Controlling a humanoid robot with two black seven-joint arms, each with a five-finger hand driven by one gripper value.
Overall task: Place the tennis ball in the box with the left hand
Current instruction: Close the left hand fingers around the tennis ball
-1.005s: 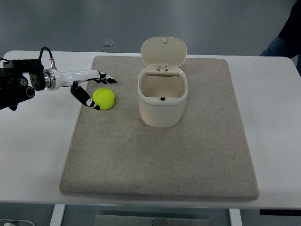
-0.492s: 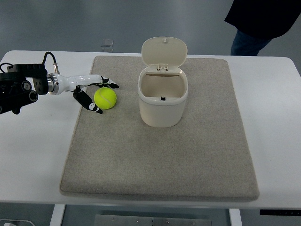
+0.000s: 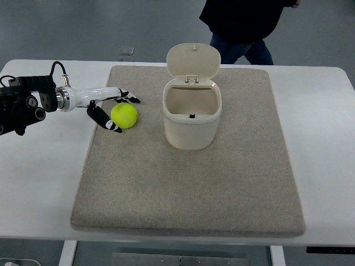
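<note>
We judge the ball [image 3: 123, 116] light, fuzzy, springy; our left robot hand [image 3: 108, 108] brackets its sides, fingers apart, not yet clamped.

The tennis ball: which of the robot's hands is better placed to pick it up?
The left hand. Its open fingers already bracket the tennis ball on the mat, a short way from the open-lidded box. No right hand is in view.

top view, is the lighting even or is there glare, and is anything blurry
Top view: light is soft and even, no glare on the white table; the tennis ball, left hand and box are sharp with only faint shadows; the person at the far edge is dark, slightly soft.
</note>
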